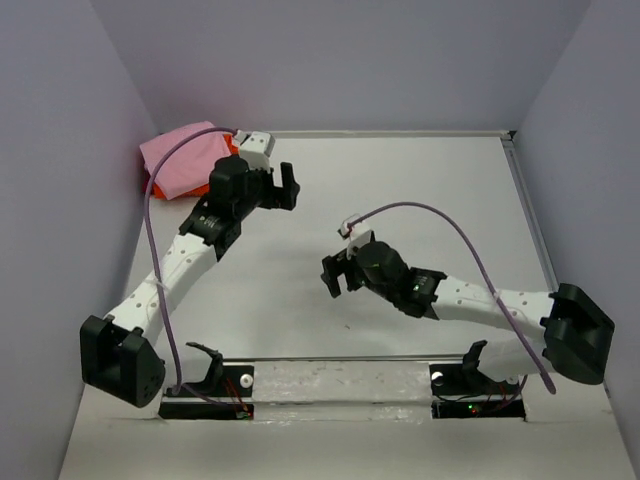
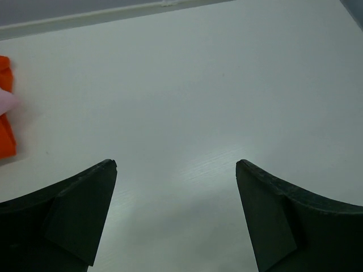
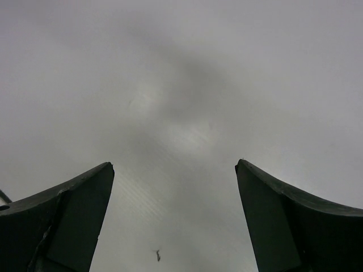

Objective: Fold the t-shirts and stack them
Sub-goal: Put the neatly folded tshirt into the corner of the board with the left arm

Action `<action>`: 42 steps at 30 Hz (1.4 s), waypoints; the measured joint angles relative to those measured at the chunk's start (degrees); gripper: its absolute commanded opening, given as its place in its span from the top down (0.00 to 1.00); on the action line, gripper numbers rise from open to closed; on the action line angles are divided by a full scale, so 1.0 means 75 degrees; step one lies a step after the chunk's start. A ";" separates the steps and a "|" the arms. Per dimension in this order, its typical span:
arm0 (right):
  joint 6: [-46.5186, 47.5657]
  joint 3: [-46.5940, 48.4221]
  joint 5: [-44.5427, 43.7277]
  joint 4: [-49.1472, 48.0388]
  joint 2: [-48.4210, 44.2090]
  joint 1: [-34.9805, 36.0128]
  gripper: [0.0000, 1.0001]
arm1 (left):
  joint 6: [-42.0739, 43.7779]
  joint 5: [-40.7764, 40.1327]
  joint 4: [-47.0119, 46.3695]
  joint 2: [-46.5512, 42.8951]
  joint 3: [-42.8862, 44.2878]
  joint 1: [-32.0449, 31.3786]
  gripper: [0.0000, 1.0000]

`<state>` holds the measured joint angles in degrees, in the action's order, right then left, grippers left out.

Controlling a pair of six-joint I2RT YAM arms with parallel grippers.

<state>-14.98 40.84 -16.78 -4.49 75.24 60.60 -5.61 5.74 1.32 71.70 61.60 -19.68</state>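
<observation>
The folded light pink t-shirt (image 1: 182, 158) lies on top of the bright orange t-shirt (image 1: 160, 187) in the far left corner of the table. In the left wrist view only their edges show at the left border, orange (image 2: 5, 133) with a bit of pink (image 2: 7, 102). My left gripper (image 1: 290, 187) (image 2: 176, 163) hangs open just right of the stack, over bare table, with nothing between its fingers. Near the middle of the table my right gripper (image 1: 331, 277) (image 3: 174, 164) is also open and empty, facing left over the white surface.
The white table (image 1: 420, 200) is closed in by grey walls at the left, back and right. A metal rail (image 1: 530, 210) runs along its right edge. A purple cable (image 1: 455, 225) loops above the right arm. The arm bases (image 1: 340, 385) sit on a strip at the near edge.
</observation>
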 measured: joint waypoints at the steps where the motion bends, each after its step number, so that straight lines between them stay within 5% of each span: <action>1: 0.0029 0.0289 -0.0020 0.0061 -0.0061 -0.0227 0.06 | -0.0061 -0.0050 0.0015 -0.0047 -0.0041 -0.0230 0.01; 10: 0.0274 0.1609 -0.0577 0.0641 -0.0187 -0.2192 0.06 | -0.1166 -0.0985 -0.1268 -0.1568 -0.3474 -0.0927 0.01; 20: -0.0187 0.1346 -0.0912 0.0851 0.0187 -0.4127 0.05 | -0.1585 -0.1690 -0.2664 -0.1839 -0.4042 -0.1192 0.01; 28: -0.0641 -0.0309 -0.0868 0.0455 0.0274 -0.4223 0.04 | -0.1670 -0.1856 -0.3302 -0.1632 -0.5423 -0.1268 0.01; 42: -0.1040 -0.0755 -0.0344 -0.0533 0.0271 -0.4223 0.04 | -0.1644 -0.2113 -0.4258 -0.1256 -0.5744 -0.1282 0.01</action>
<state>-22.79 35.18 -19.35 -8.49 77.28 28.93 -17.93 -10.11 -30.61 62.28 18.52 -29.30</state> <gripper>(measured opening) 0.961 0.989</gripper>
